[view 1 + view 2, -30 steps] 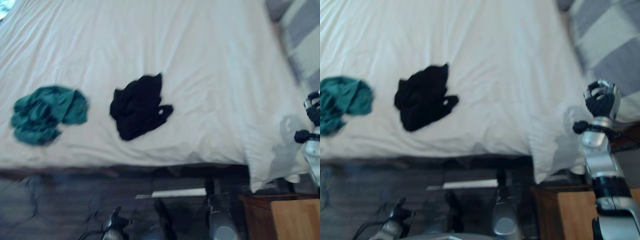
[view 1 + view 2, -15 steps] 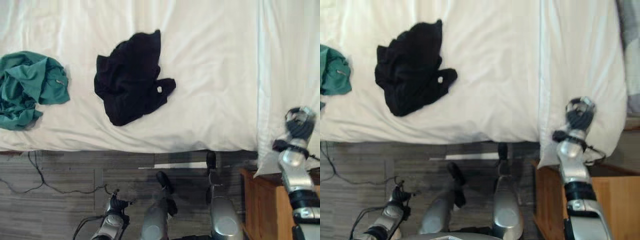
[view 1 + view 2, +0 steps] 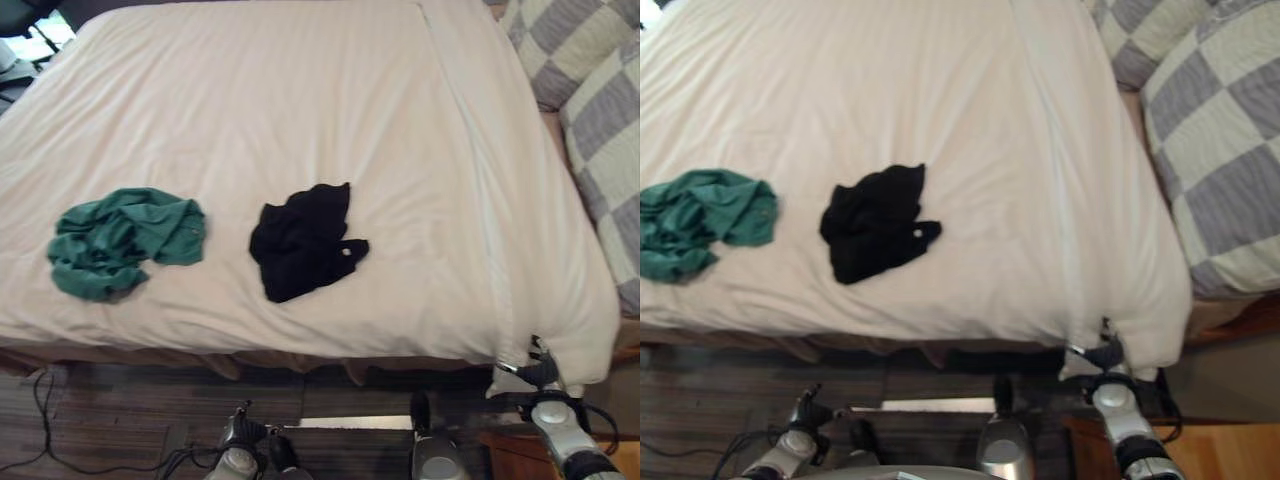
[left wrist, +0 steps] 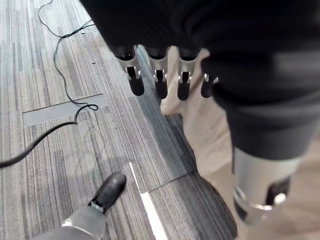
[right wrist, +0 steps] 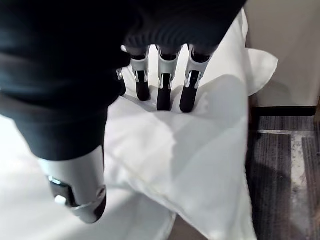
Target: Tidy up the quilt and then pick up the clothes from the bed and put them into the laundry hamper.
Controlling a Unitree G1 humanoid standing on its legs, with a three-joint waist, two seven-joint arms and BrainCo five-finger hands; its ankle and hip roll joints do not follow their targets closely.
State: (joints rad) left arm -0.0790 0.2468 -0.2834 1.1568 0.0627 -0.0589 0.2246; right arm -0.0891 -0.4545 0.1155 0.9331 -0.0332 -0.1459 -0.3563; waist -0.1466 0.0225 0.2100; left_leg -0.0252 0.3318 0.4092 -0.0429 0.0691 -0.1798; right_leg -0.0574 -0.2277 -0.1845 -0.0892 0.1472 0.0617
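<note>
Lying spread flat over the bed, the white quilt (image 3: 300, 120) carries a crumpled green garment (image 3: 120, 240) and, near it, a black garment (image 3: 305, 240). The right hand (image 5: 160, 90) hangs with straight fingers at the quilt's drooping near corner; the left hand (image 4: 160, 80) hangs relaxed over the floor (image 4: 50, 150).

You see the white quilt (image 3: 300, 120) spread smooth across the bed. On it lie two crumpled garments, well apart: a green one (image 3: 120, 240) near the left edge and a black one (image 3: 300, 240) mid-bed.
</note>
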